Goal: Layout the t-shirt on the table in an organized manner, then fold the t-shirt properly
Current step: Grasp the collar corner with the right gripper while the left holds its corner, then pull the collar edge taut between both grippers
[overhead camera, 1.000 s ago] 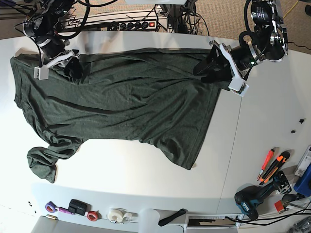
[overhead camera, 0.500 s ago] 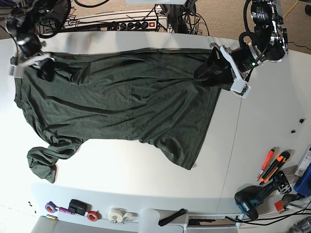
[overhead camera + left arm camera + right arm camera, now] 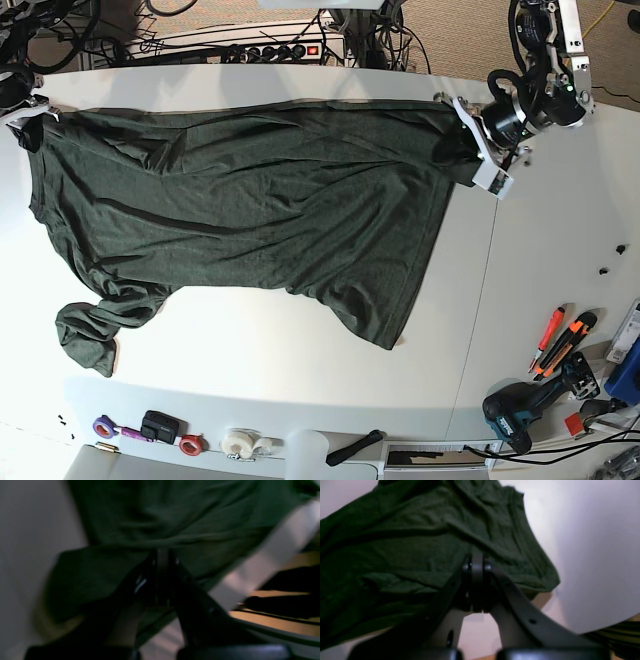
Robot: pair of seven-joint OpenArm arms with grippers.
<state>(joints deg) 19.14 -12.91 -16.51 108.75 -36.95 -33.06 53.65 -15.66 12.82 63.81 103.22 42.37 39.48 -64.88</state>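
The dark green t-shirt [image 3: 250,200] lies spread across the white table [image 3: 540,300]. My left gripper [image 3: 462,150] is at the shirt's upper right corner, and the blurred left wrist view shows its jaws [image 3: 162,557] shut and empty above the t-shirt [image 3: 175,512]. My right gripper [image 3: 30,128] is at the far left upper corner. Its jaws [image 3: 473,562] are shut and empty above the t-shirt [image 3: 420,537]. One sleeve [image 3: 90,335] lies crumpled at the lower left.
Orange cutters [image 3: 562,340], a drill [image 3: 525,412] and a blue box [image 3: 628,375] sit at the table's lower right. Tape rolls [image 3: 240,443] and small items line the front edge. A power strip [image 3: 270,50] and cables run behind the table.
Both grippers have closed above the shirt. The right arm has moved far to the left and the left arm has drawn back to the right.
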